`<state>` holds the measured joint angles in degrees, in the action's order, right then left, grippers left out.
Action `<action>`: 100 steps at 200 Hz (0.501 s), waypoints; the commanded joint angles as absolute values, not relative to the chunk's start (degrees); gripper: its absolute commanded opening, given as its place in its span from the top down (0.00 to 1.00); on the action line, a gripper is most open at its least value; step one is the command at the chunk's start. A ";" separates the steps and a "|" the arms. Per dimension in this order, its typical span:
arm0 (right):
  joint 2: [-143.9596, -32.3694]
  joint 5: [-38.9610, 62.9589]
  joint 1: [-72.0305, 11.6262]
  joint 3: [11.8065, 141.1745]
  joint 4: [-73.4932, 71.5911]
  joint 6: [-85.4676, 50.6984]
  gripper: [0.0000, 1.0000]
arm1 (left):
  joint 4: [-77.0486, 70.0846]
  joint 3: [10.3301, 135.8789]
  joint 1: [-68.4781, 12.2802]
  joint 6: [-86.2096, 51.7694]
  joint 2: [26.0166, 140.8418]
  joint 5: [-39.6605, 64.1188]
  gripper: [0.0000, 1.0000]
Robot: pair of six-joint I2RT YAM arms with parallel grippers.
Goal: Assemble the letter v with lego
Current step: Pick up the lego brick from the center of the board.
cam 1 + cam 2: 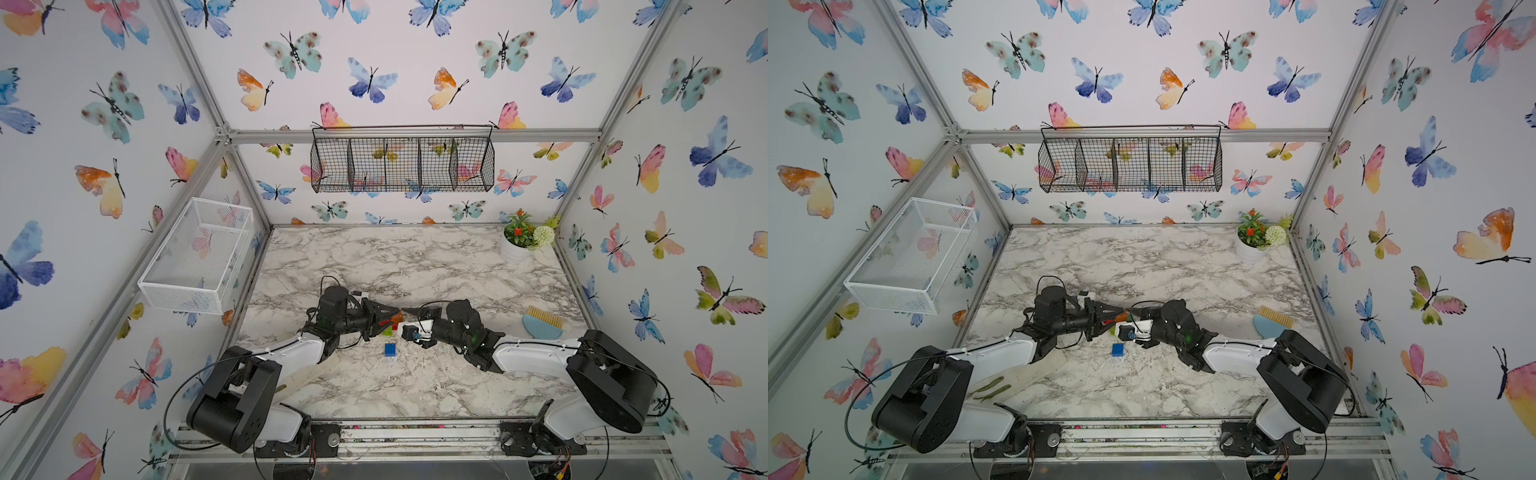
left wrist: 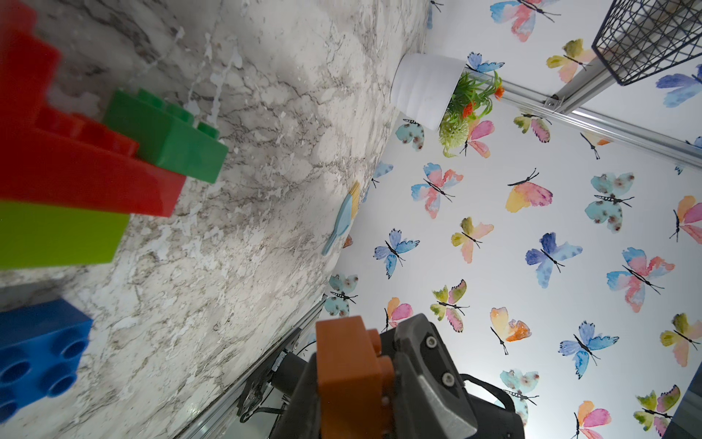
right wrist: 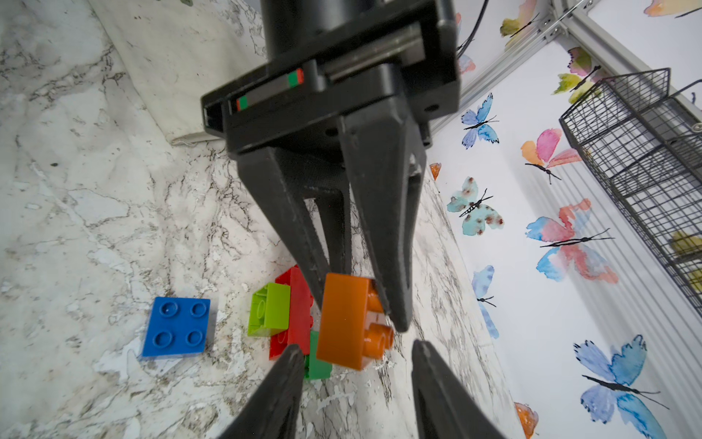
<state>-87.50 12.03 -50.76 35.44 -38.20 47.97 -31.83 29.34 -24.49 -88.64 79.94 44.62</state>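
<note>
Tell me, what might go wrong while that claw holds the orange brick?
The left gripper pinches the orange brick in mid-air; it may slip or twist. The right gripper, jaws open, sits very near; the two could bump. The red and green cluster lies unheld and might slide when pressed.

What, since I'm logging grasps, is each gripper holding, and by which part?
The left gripper pinches the glossy orange plastic studded brick across its studded top and underside. The right gripper is open, holding nothing.
</note>
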 commanded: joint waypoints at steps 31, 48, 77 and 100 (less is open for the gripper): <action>-90.06 6.10 -52.66 37.44 -39.49 50.38 0.64 | -35.68 29.68 -24.90 -89.84 80.86 44.64 0.75; -90.35 4.58 -53.04 37.44 -41.00 50.42 0.68 | -36.21 29.75 -24.92 -90.13 81.07 44.83 0.75; -90.70 4.32 -53.17 37.88 -41.02 50.61 0.71 | -36.31 29.80 -24.94 -90.09 81.21 44.91 0.75; -90.78 4.31 -53.21 37.87 -41.01 50.54 0.75 | -36.30 29.74 -24.91 -90.00 81.38 44.96 0.74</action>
